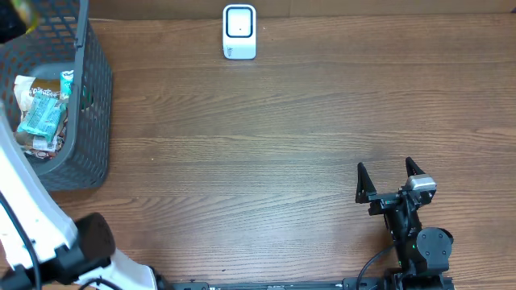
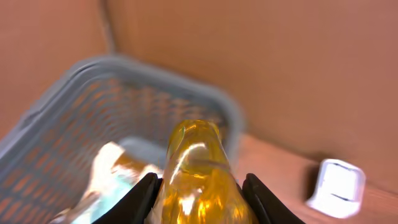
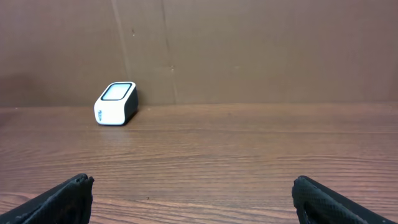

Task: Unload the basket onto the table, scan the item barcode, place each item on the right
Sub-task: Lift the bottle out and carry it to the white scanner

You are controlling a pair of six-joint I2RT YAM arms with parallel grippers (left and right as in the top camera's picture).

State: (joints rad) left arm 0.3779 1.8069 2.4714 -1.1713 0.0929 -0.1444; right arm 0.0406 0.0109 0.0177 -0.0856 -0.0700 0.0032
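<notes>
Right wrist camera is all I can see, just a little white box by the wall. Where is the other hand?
Observer: The left hand is above a gray basket at the table's far left.
Operator: Is it holding something?
Observer: Yes, a shiny yellow item is gripped between its fingers.
Operator: What's in the basket?
Observer: Some snack packets, one in a teal wrapper.
</notes>
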